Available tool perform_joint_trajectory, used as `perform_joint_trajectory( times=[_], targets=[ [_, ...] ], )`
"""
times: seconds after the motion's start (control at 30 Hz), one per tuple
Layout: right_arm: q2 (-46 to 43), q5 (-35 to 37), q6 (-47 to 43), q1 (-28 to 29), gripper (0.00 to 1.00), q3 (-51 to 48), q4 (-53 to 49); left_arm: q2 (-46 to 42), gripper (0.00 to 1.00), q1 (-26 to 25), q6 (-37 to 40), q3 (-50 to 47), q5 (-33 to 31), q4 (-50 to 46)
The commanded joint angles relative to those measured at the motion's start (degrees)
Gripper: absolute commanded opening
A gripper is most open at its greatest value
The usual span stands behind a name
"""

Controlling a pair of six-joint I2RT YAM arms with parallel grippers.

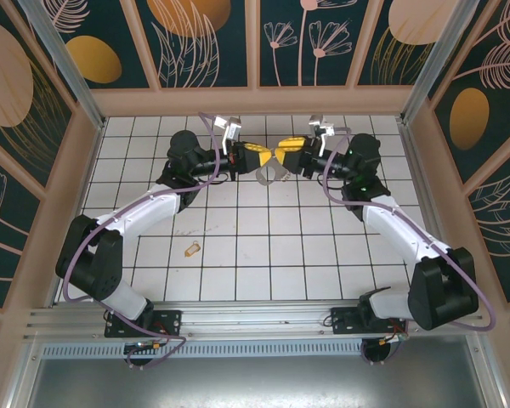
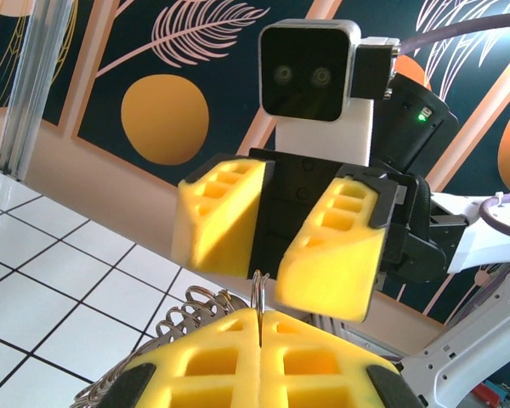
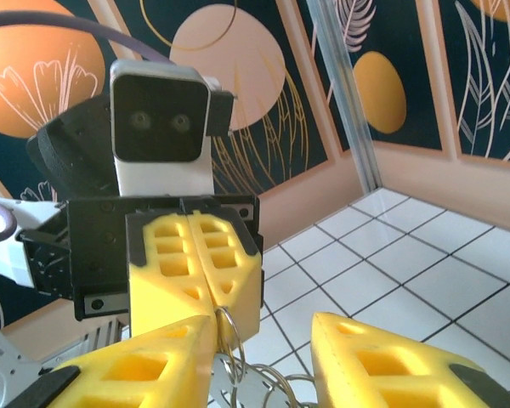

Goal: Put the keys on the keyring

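Top external: keyring [image 1: 270,175] (partly hidden)

Bright, even overhead lighting. The white tiled floor [image 1: 238,246] shows only soft, faint shadows under the black-and-white arms [image 1: 144,212]. In the wrist views, the nearest yellow foam finger pads [image 3: 136,374] appear slightly soft; colours are saturated.

Left gripper [image 2: 259,331] pinches the keyring [image 2: 195,310] upright; right gripper [image 2: 268,268] faces it, jaws apart.
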Motion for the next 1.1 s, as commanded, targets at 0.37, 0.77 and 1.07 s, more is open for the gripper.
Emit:
perform_joint_trajectory(
  times=[0.37, 0.77, 1.07],
  targets=[
    [1.2, -3.8, -4.0, 0.5, 0.21, 4.5, -3.6, -1.1, 0.0, -0.2, 0.8, 2.4, 1.5, 0.9],
    [2.2, -3.6, -5.3, 1.1, 0.04, 6.3, -5.6, -0.1, 0.0, -0.4, 0.6, 2.7, 2.0, 1.0],
    [1.7, -0.2, -5.9, 0.8, 0.0, 6.6, -6.0, -1.5, 0.48, -0.4, 1.1, 2.9, -6.5, -2.7]
  ],
)
